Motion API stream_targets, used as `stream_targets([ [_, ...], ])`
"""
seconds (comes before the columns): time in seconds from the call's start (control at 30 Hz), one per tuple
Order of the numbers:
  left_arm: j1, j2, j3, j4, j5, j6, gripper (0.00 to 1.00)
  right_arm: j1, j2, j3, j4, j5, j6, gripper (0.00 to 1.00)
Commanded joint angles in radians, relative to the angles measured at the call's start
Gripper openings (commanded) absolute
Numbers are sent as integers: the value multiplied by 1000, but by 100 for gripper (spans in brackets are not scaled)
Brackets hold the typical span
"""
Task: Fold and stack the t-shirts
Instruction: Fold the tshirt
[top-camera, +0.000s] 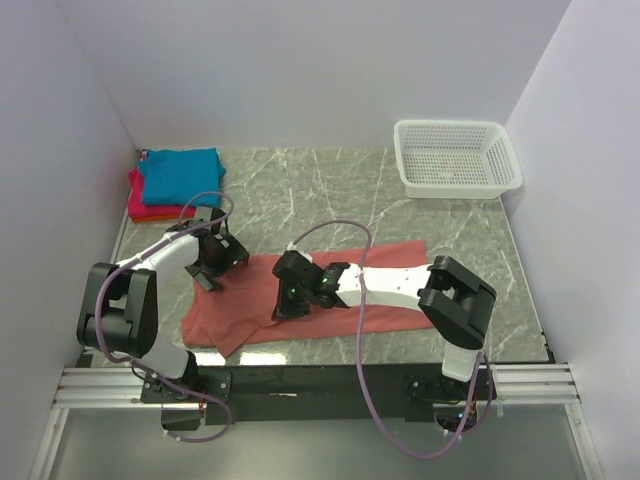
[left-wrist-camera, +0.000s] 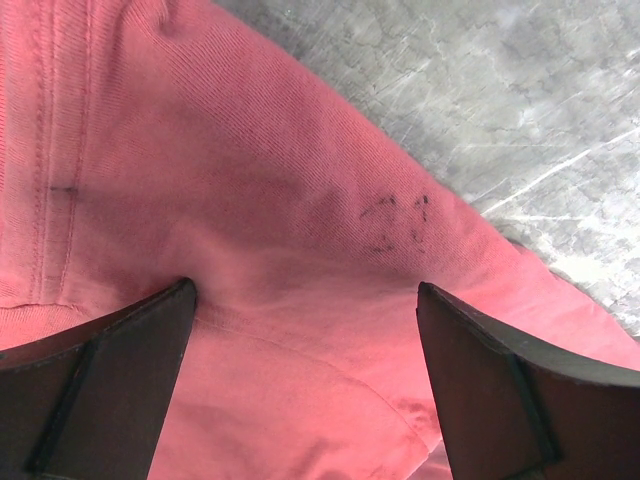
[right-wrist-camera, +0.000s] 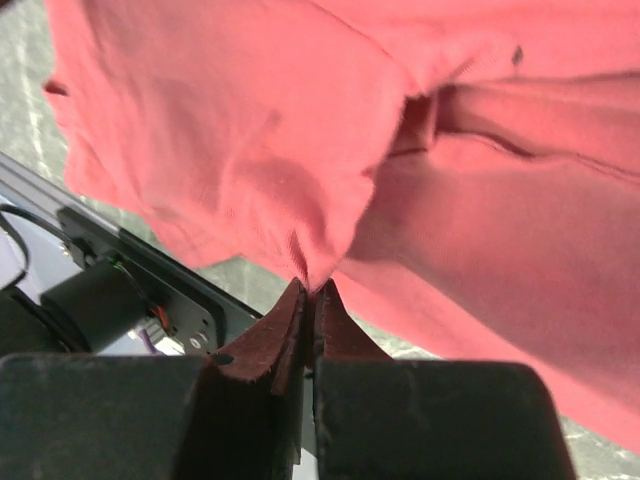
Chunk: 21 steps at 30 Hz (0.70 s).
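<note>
The salmon-red t-shirt (top-camera: 385, 258) lies spread across the near part of the marble table. My right gripper (top-camera: 284, 306) is shut on a pinch of its cloth near the front hem; in the right wrist view (right-wrist-camera: 313, 288) the fabric (right-wrist-camera: 250, 150) hangs from the closed tips. My left gripper (top-camera: 212, 272) is open over the shirt's left end; in the left wrist view (left-wrist-camera: 305, 300) both fingers (left-wrist-camera: 480, 370) straddle the red cloth (left-wrist-camera: 250, 200) without gripping it. The teal-blue t-shirt (top-camera: 180, 172) lies folded on the magenta-pink one (top-camera: 140, 203) at the back left.
A white mesh basket (top-camera: 458, 157) stands at the back right corner. The table's black front rail (top-camera: 330, 378) runs just below the shirt's hem. White walls close in on the left, the right and the back.
</note>
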Motion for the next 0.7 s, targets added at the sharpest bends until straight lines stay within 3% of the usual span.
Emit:
stream_targets([
  [0.0, 14, 45, -25, 45, -40, 29, 99, -3, -41, -27, -21, -13, 8, 2],
  [0.23, 14, 65, -3, 26, -61, 38, 99, -17, -46, -52, -44, 27, 21, 10],
  [0.37, 14, 77, 6, 31, -56, 43, 99, -17, -100, -62, -84, 105, 11, 35],
  [0.5, 14, 91, 18, 40, -61, 55, 99, -26, -176, -53, -185, 237, -25, 49],
  [0.67, 14, 134, 58, 49, -53, 66, 99, -168, -277, -93, -235, 312, -117, 67],
])
